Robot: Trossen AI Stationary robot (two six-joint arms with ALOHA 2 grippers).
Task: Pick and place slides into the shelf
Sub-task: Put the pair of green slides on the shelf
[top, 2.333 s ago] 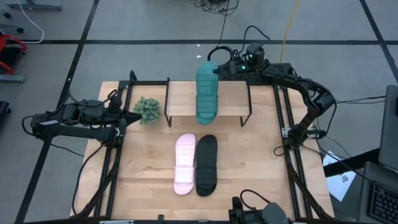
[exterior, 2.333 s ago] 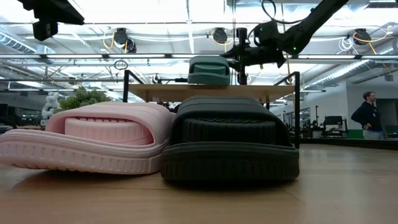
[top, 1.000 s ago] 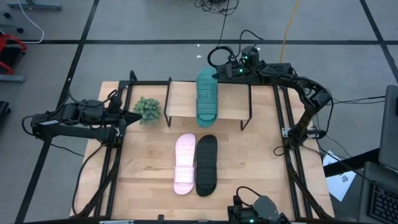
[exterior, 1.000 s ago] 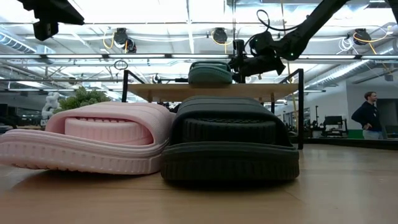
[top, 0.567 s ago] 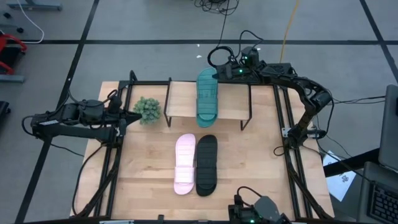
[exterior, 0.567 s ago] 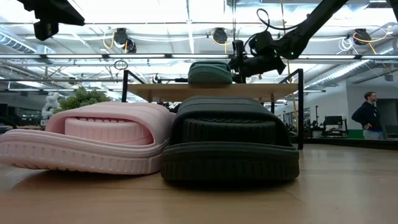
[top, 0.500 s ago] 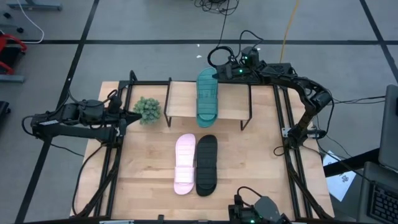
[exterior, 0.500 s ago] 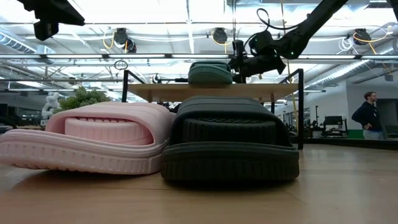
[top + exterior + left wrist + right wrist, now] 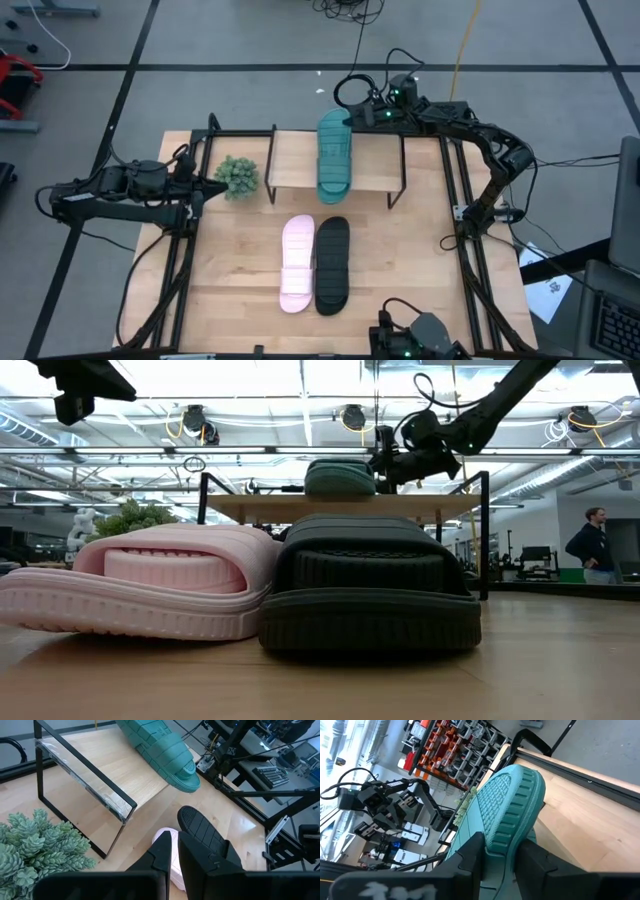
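High view: right hand (image 9: 350, 113) grips teal slide (image 9: 333, 155) overhanging shelf (image 9: 290, 158).

- Both arms (image 9: 110, 195) were dark, jointed and slim.
- Black cables looped by the right arm's (image 9: 470, 130) wrist, where a green light glowed.

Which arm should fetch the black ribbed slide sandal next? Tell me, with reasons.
The right, probably. The right gripper is at the teal green slide sandal on the light wooden shelf, and the black ribbed slide sandal lies on that arm's side of the pale pink slide sandal. The left gripper waits beyond the small green plant.
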